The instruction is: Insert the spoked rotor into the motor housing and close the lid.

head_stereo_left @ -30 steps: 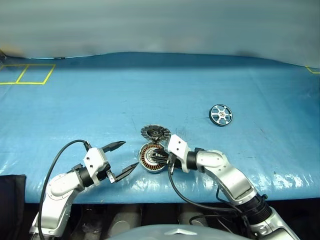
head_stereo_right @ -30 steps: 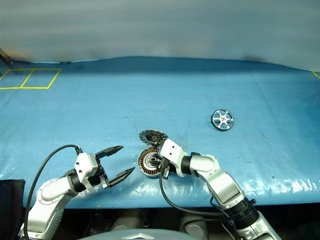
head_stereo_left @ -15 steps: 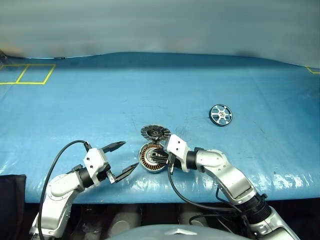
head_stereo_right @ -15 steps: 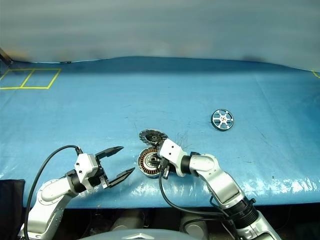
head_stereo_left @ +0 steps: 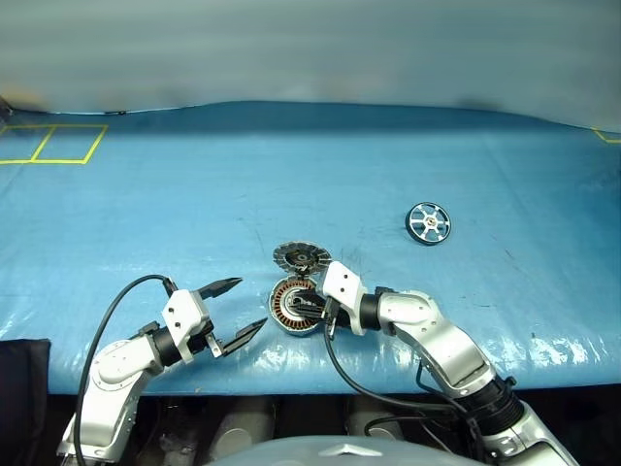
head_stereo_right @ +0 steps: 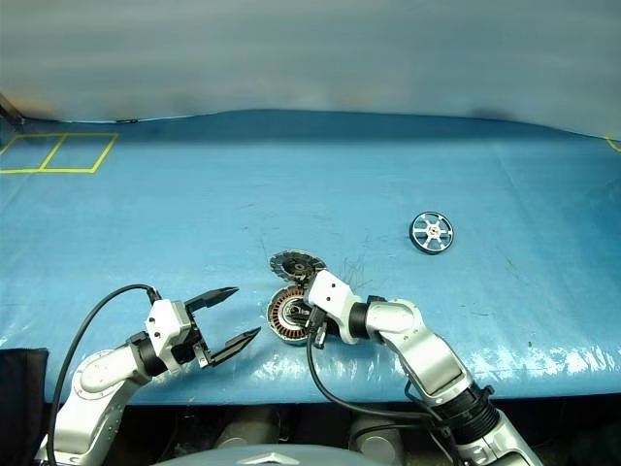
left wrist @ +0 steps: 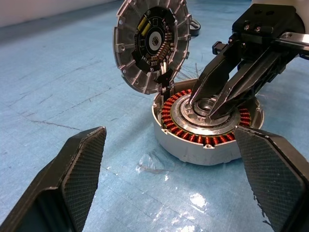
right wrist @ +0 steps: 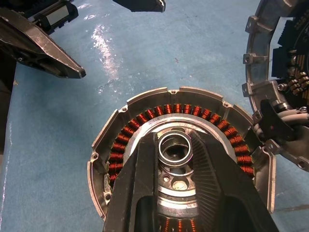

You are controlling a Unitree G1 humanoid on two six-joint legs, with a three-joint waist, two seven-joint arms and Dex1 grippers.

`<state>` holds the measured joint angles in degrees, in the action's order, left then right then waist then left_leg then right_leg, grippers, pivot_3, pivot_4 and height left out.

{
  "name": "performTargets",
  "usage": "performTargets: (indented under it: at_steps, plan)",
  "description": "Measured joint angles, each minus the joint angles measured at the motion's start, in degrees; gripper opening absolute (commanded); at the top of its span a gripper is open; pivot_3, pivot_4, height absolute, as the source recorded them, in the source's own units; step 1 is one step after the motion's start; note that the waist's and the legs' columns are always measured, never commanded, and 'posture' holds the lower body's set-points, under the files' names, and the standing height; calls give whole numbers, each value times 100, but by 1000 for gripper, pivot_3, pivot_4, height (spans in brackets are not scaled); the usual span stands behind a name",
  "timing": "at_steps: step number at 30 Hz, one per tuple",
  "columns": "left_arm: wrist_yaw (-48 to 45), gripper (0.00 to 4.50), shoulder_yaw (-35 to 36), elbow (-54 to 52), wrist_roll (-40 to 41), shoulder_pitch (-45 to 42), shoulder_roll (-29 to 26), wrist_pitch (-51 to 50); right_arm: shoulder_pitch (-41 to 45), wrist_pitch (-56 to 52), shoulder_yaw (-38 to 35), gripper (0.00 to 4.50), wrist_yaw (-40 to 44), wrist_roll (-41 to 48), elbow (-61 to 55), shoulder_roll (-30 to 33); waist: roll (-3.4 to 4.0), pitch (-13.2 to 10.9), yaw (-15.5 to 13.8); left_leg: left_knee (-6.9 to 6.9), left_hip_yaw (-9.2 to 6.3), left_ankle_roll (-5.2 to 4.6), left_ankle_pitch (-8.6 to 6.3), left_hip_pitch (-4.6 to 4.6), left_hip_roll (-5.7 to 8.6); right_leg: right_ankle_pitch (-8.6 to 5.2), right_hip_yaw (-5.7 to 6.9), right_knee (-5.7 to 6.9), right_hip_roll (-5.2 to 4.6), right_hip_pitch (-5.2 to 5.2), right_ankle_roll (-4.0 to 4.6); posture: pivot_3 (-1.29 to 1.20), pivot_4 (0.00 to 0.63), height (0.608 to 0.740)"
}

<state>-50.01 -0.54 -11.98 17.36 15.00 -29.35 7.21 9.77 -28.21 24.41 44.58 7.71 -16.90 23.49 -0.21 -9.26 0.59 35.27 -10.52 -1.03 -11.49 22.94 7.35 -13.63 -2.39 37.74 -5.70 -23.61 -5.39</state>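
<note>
Blue sheeting (head_stereo_left: 291,175) covers the table, and the motor housing (head_stereo_left: 294,307) sits near its front edge, lid (head_stereo_left: 301,256) hinged up just behind it at twelve o'clock. The right gripper (left wrist: 212,104) reaches in from three o'clock, forearm bent across the front, tips angled down into the housing's centre; its fingers are nearly closed around the small silver hub ring (right wrist: 175,147), though a true grip can't be told. The left gripper (head_stereo_left: 238,305) hovers at nine o'clock of the housing, level, fingers spread wide and empty. The spoked rotor (head_stereo_left: 428,222) lies well apart at two o'clock. The wrist views reveal copper windings (right wrist: 145,117) and the lid's dark circuit face (left wrist: 153,41).
</note>
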Motion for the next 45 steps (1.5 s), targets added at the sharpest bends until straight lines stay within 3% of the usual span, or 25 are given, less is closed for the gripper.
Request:
performTargets:
  at_steps: [14, 19, 35, 38, 43, 45]
  plan:
    - [12, 4500, -2, 54, -75, 8, 36, 69, -4, 2, -11, 655, -22, -6, 6, 43, 0, 0, -1, 0, 0, 1, 0, 0, 0, 0, 0, 0, 1, -1, 0, 0, 150, 740]
    - [11, 4500, -5, 54, -84, 7, 64, 72, -3, 2, -17, 2239, 1, 17, 5, 57, 0, 0, 0, 0, 0, 1, 0, 0, -1, 0, 0, 0, 1, 0, 0, 0, 150, 740]
    - [4, 4500, -9, 90, -101, 5, 109, 99, -12, 1, -137, 2239, -31, 295, 4, -50, 0, 0, 0, 1, 0, 2, -1, 0, -2, 1, 0, 1, 3, 0, -1, 0, 150, 740]
    - [4, 4500, -13, 90, -100, 5, 110, 98, -11, -3, -158, 1649, -98, 327, 4, -109, 0, 0, 0, 1, 0, 2, -1, 0, -2, 1, 0, 0, 3, -1, -1, 0, 150, 740]
    - [5, 4500, -49, 90, -101, 7, 111, 98, -10, -26, -242, 42, -166, 337, 6, -98, 0, 0, -1, 1, 0, 2, -1, 0, -2, 2, 0, 1, 4, -1, -1, 0, 150, 740]
    - [7, 4500, -52, 90, -101, 7, 111, 98, -10, -65, -242, 42, -164, 336, 6, -87, 0, 0, 1, 1, 0, 2, -1, 0, -4, 1, 0, 1, 5, -1, 0, 0, 150, 740]
